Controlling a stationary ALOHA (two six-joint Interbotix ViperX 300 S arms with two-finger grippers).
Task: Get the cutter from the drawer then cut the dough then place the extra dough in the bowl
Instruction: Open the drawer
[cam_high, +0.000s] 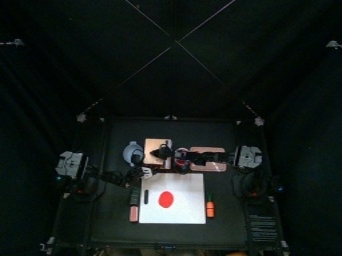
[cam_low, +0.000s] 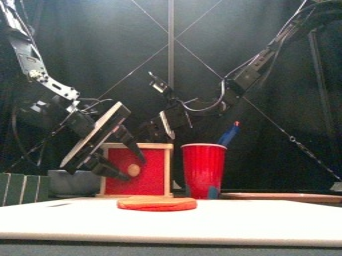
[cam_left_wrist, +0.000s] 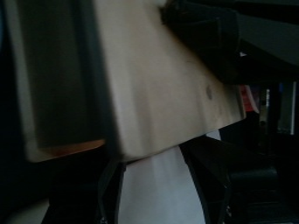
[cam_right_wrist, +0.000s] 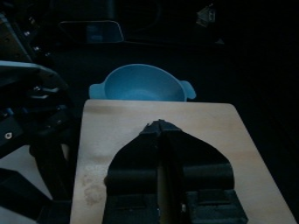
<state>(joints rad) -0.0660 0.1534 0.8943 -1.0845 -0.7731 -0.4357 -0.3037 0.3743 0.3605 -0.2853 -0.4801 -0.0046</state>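
No sign of the cutter, so I'd guess it's inside the drawer of the wooden box, which faces 6 o'clock. The left claw hangs open at the box's 7 o'clock, nearest the knob. The right claw, pinched closed, sits over the box top.

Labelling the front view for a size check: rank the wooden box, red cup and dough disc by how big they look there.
1. wooden box, partly covered by an arm.
2. red cup, about as tall but narrower.
3. dough disc, nearest yet seen edge-on, only a thin strip.
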